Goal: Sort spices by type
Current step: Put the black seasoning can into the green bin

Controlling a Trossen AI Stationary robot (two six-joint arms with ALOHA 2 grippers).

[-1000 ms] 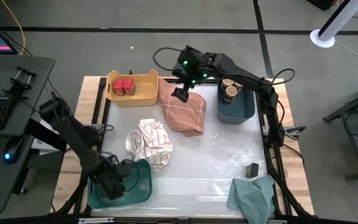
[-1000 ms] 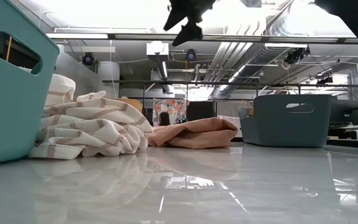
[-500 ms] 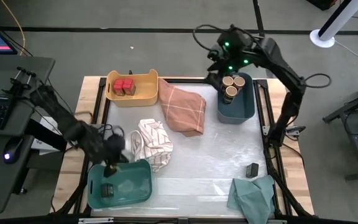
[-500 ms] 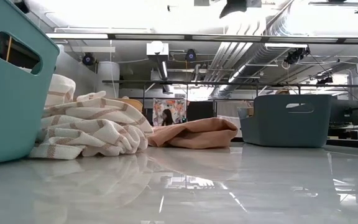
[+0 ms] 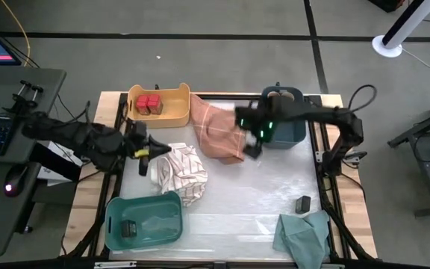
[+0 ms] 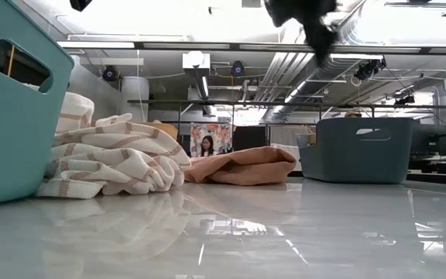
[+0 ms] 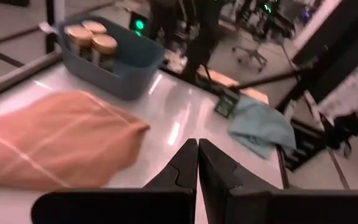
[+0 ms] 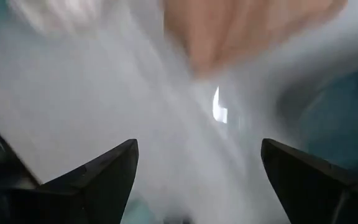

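Observation:
Two red-topped spices [image 5: 149,104] sit in the yellow bin [image 5: 172,113]. Three tan-topped jars [image 7: 95,42] stand in the blue bin [image 5: 286,131]. One black block [image 5: 128,229] lies in the teal bin [image 5: 166,224]; another [image 5: 303,203] rests flat on the table beside the green cloth [image 5: 304,235]. My left gripper [image 5: 154,150] is shut and hovers at the far left side of the striped cloth [image 5: 184,172], holding nothing. My right gripper [image 5: 245,136] is open and hangs above the orange cloth's [image 5: 219,131] right edge, next to the blue bin.
The striped cloth is bunched in the table's left middle, just beyond the teal bin. The orange cloth lies between the yellow and blue bins. The green cloth hangs over the near right corner. Bare tabletop [image 5: 260,194] stretches across the middle and near right.
My left gripper rose out of the teal bin, leaving a black block lying in it, and moved toward the far edge to beside the striped cloth. My right gripper swung from over the orange cloth to above the blue bin, then came back toward the near side, to the orange cloth's right edge.

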